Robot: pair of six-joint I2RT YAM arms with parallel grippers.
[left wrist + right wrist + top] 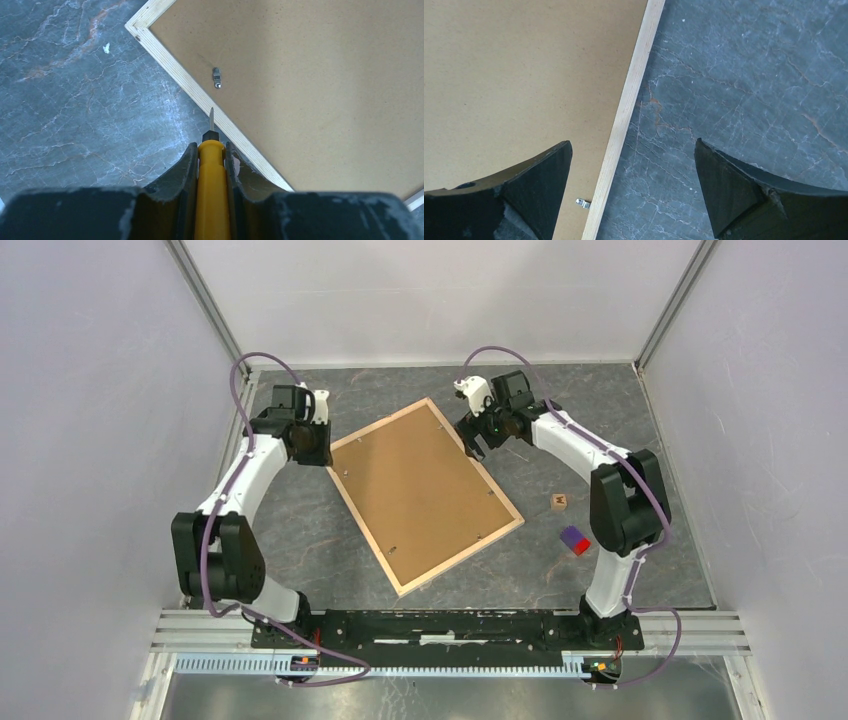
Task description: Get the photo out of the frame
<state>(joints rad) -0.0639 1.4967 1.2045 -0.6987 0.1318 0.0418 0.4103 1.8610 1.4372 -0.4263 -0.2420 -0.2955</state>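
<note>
Frame [180,75] is lying face-down on the grey marbled tabletop [749,75], brown back up, with its long axis running from the far side toward the arm bases and slanting right. Our left claw [211,146] is pinching a yellow screwdriver [212,190], tip right over the frame's left long edge and a clip [216,78] just past it. Right claw [632,145] hangs spread wide over the opposite long edge, gripping nothing, so we'd say left is better placed; plain pale walls all round.

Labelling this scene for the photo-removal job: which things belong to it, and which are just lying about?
Belongs to the job:
frame
brown backing panel
metal clip
yellow-handled tool

Lying about:
small wooden cube
red and blue block
</note>
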